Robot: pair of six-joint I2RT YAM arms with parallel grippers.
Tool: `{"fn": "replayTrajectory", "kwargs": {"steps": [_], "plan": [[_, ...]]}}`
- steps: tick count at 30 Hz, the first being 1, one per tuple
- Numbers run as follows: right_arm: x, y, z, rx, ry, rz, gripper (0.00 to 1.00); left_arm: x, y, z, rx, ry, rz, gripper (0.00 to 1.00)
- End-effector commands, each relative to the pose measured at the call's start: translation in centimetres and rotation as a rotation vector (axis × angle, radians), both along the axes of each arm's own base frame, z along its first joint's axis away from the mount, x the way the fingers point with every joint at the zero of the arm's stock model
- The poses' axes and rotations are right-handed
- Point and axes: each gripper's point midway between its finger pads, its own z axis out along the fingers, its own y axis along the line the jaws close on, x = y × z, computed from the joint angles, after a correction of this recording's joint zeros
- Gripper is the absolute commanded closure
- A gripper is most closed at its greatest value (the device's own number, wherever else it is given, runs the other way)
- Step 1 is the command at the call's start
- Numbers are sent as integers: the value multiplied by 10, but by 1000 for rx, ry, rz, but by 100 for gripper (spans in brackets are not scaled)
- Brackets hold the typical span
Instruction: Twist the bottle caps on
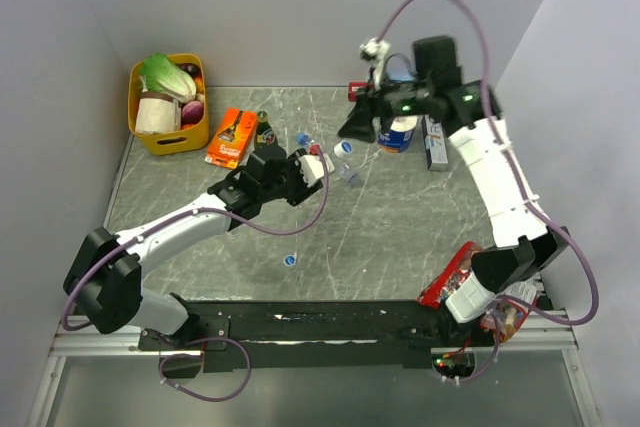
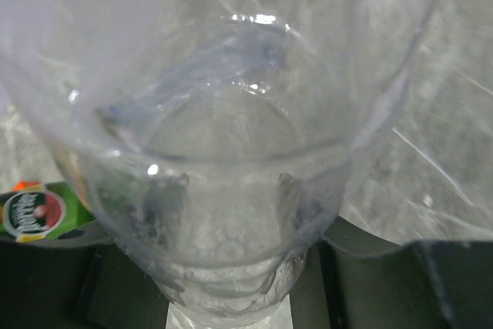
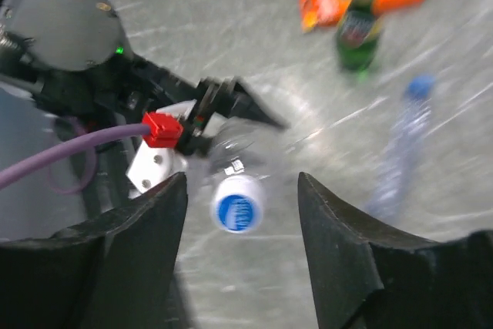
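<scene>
Bottle (image 2: 231, 190) fills my left wrist view, clamped in the left gripper (image 1: 325, 167), cap (image 3: 236, 209) pointing right. Facing it, the right gripper (image 3: 243, 182) hovers, fingers apart, empty; I see a green bottle (image 1: 265, 132) far left, a loose cap (image 1: 289, 260) near.

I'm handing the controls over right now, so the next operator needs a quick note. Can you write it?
Left gripper: jaws shut on a clear bottle, pointed toward the right arm.
Right gripper: jaws open, empty, facing that bottle's end, where a blue-and-white cap sits; whether it is tight cannot be told.
Second bottle: lying on the table, capped blue.
Loose blue cap: on the table near the front edge.
Left to do: check the held bottle's cap, then fit the loose one; I cannot clearly pick out its bottle.
</scene>
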Motion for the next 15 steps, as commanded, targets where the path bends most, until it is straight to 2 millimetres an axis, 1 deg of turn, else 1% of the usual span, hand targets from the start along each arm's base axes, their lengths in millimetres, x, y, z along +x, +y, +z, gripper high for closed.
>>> {"fn": "replayTrajectory", "kwargs": {"steps": [1,2,3,4,5,6,7,8,9,10,11,12,15], "plan": [[-38,-23,45,-24,-339,269,32,-24,-2,14,7,-22,-206,99],[-50,-23,42,-49,-389,326,31,-33,-5,15,15,-33,-285,99],[-57,-23,26,-103,-466,407,30,-39,-2,7,43,-10,-318,99],[-69,-28,25,-152,-543,434,31,-43,-2,4,59,-10,-350,99],[-76,-30,18,-191,-597,477,30,-48,-5,3,80,-26,-410,99],[-87,-24,-5,-237,-659,584,31,-52,-3,-2,100,-12,-429,99],[-93,-30,-5,-294,-742,596,31,-53,-3,-2,108,-17,-439,99],[-97,-28,-11,-321,-809,643,30,-52,-4,-1,119,-38,-464,99],[-104,-25,-30,-334,-804,688,30,-52,-4,-1,128,-44,-473,99],[-106,-24,-24,-337,-877,685,30,-53,-4,-2,137,-46,-483,99],[-106,-24,-27,-355,-908,696,30,-51,-4,-1,150,-66,-495,99],[-110,-21,-35,-358,-912,725,29,-52,-5,-2,155,-69,-506,99],[-114,-18,-38,-373,-927,763,30,-51,-7,1,156,-78,-518,99]]}}
